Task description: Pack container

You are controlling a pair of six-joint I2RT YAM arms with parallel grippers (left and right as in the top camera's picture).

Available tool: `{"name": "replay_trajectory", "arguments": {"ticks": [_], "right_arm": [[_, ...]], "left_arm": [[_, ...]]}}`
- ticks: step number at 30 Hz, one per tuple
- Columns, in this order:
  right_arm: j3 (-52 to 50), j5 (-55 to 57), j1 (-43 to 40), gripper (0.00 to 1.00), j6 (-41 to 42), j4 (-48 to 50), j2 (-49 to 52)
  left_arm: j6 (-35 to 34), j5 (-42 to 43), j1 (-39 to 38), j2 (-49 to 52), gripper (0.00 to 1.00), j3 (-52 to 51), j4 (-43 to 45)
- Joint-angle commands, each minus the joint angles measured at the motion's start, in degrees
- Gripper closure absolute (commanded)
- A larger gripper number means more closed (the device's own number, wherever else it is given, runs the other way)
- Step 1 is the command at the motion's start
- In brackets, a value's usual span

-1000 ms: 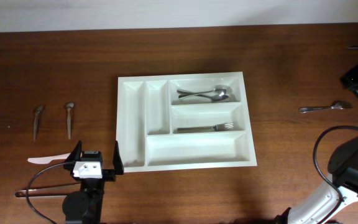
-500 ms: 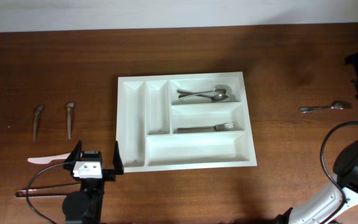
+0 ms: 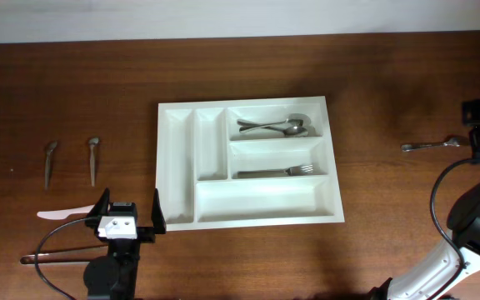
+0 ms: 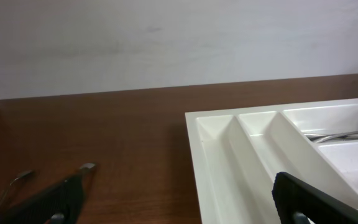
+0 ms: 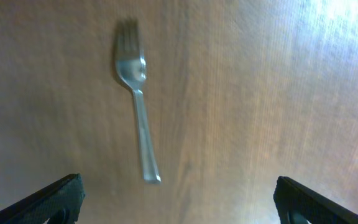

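The right claw hangs released above the fork near the desk's right edge (left claw also released, front-left).

Overhead looks straight down on the dark brown wooden table, white plastic compartment tray dead centre. Left wrist sits low, peering level across that tray's left corner toward the pale wall; right wrist faces down, close over the silver metal fork overhead shows far right.
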Motion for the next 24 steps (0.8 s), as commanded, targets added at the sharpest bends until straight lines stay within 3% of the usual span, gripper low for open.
{"name": "replay_trajectory", "arguments": {"ticks": [1, 12, 24], "right_arm": [[-0.31, 1.36, 0.00, 0.01, 0.68, 2.14, 1.29], [-0.28, 0.31, 1.92, 0.01, -4.96, 2.75, 7.63], [-0.28, 0.11, 3.61, 0.00, -3.98, 3.65, 10.93]], "left_arm": [[0.90, -0.15, -0.17, -0.37, 0.01, -0.15, -0.28], [0.90, -0.15, -0.17, -0.37, 0.01, -0.15, -0.28], [0.90, -0.15, -0.17, -0.37, 0.01, -0.15, -0.28]]}}
